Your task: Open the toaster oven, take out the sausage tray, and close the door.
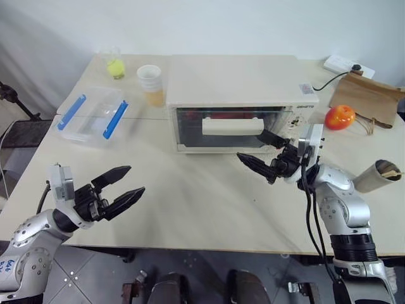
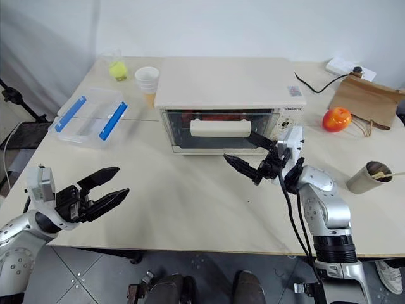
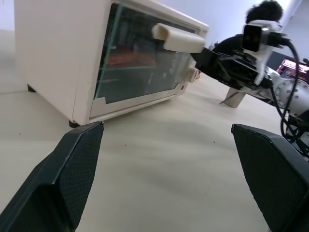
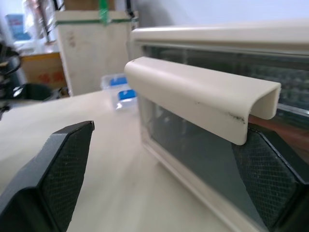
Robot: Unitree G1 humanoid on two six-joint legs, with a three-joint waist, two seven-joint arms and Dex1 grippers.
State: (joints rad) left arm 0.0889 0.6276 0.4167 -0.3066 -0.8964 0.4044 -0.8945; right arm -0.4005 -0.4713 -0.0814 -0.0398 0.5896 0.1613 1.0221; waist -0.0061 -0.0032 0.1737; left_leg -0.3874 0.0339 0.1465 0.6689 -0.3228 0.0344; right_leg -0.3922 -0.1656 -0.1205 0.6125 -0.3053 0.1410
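Reaching toward the big cream-white boxy toaster oven (image 1: 234,101), the right gripper (image 1: 261,154) spreads its two black fingers wide and holds nothing.

One finger sits just by the right end of the wide cream bar handle (image 4: 203,96) on the dark glass door (image 1: 231,128) — slightly open. Something reddish shows dimly behind the glass. The left gripper (image 1: 120,188) hangs over the pale wooden table (image 1: 190,196), well apart from the oven — wide open too, empty.

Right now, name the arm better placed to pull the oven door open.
Right. The right gripper is open just in front of the door's handle, one finger near its end. The left gripper hangs open at the table's near edge, far from the toaster oven.
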